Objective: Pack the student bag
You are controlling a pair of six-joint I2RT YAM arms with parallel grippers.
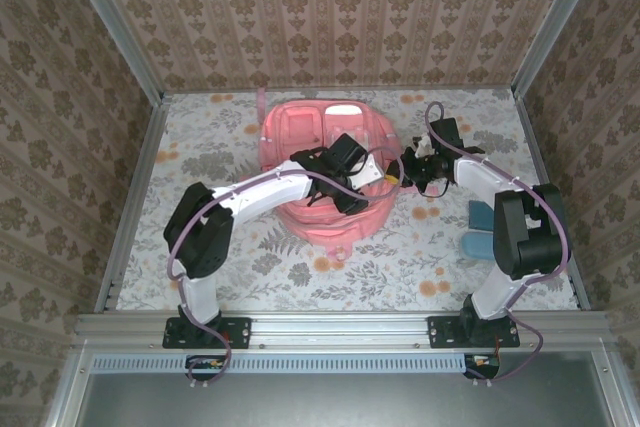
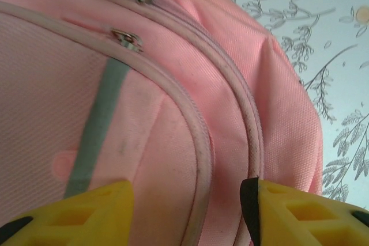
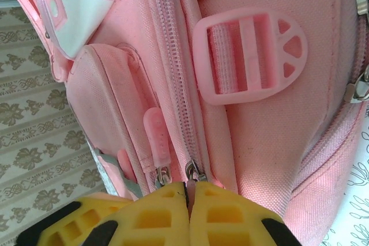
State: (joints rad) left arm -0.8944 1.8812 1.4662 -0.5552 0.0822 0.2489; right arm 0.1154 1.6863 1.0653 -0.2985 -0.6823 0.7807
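Right end effector (image 3: pixel 189 197) pinched shut on a zipper pull (image 3: pixel 195 172); left end effector (image 2: pixel 185 194) half open over the student bag (image 2: pixel 144 113)

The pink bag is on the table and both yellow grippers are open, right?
No. The right gripper is shut, pinching a zipper pull, as the right wrist view shows. The left gripper is open, and the bag is on the table.
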